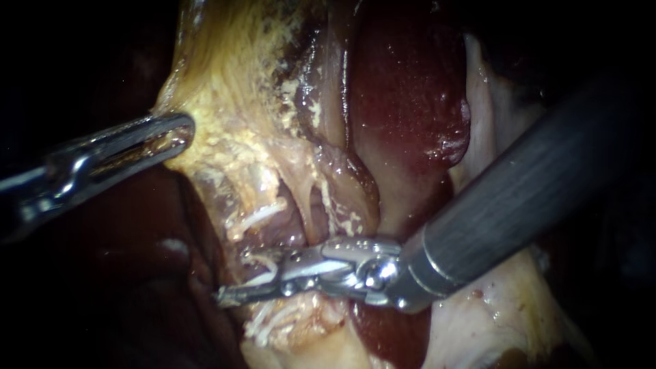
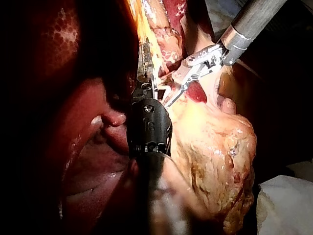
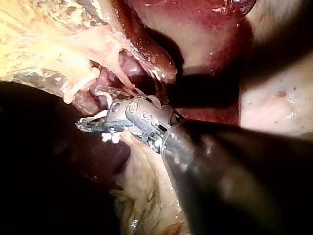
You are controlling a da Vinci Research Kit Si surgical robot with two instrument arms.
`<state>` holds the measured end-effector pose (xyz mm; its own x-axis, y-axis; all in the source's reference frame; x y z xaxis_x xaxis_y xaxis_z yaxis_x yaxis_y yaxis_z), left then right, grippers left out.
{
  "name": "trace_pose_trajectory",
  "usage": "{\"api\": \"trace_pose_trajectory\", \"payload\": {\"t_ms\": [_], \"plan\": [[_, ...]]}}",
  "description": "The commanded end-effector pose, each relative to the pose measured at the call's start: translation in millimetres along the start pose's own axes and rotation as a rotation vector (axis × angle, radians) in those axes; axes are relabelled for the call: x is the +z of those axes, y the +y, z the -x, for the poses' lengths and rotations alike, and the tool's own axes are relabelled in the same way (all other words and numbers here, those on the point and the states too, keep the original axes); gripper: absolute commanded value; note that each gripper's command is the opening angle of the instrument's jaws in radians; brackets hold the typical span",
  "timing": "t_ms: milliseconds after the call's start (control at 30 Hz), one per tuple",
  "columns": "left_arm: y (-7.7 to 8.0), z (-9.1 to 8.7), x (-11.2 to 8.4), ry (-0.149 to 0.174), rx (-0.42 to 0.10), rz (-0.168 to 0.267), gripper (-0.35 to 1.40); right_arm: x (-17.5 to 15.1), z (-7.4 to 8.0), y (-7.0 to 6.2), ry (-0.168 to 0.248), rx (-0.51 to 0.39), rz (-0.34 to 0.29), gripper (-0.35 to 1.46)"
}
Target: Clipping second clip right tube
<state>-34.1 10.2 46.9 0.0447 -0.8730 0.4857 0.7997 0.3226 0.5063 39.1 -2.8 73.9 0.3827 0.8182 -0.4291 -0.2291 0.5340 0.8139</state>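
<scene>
At the tube [image 1: 268, 275], right instrument [image 1: 239, 278] slightly parted, left instrument [image 1: 182, 131] clamping tissue [image 1: 229, 140]

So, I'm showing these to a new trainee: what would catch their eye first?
Probably my right instrument: its thick dark shaft slants in from the upper right of the endoscope view, and its open jaws hold a white clip low in the middle. Next, my left instrument, its jaws shut on the yellowish tissue at the left.

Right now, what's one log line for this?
step: clipping | left instrument: holding yellow tissue | right instrument: end effector open at tube
</scene>
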Motion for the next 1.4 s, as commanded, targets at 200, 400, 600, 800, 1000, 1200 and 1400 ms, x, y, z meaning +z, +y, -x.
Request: {"api": "trace_pose_trajectory", "payload": {"t_ms": [200,400,600,800,1000,1200,1400], "plan": [[0.1,0.0,-0.1,0.0,0.0,-0.001,-0.35,-4.1,-0.8,-0.8,-0.012,-0.044,-0.023,0.6],[0.3,0.0,0.0,0.0,0.001,-0.002,-0.35,-7.8,-1.9,-2.2,0.0,-0.058,-0.053,0.6],[0.3,0.0,-0.1,0.0,0.001,-0.002,-0.35,-12.1,-3.4,-2.7,0.014,-0.079,-0.034,0.6],[0.3,0.0,-0.1,0.0,0.001,-0.002,-0.35,-14.6,-3.7,-1.2,0.029,-0.096,-0.007,0.6],[0.3,0.0,-0.1,0.0,0.001,-0.003,-0.35,-14.2,-3.2,0.4,0.032,-0.095,0.001,0.6],[0.3,0.0,-0.2,0.0,0.001,-0.002,-0.35,-12.7,-1.8,2.4,0.032,-0.103,0.003,0.6],[0.3,0.0,-0.2,0.0,0.001,-0.002,-0.35,-10.5,-0.3,4.3,0.028,-0.114,-0.007,0.6]]}}
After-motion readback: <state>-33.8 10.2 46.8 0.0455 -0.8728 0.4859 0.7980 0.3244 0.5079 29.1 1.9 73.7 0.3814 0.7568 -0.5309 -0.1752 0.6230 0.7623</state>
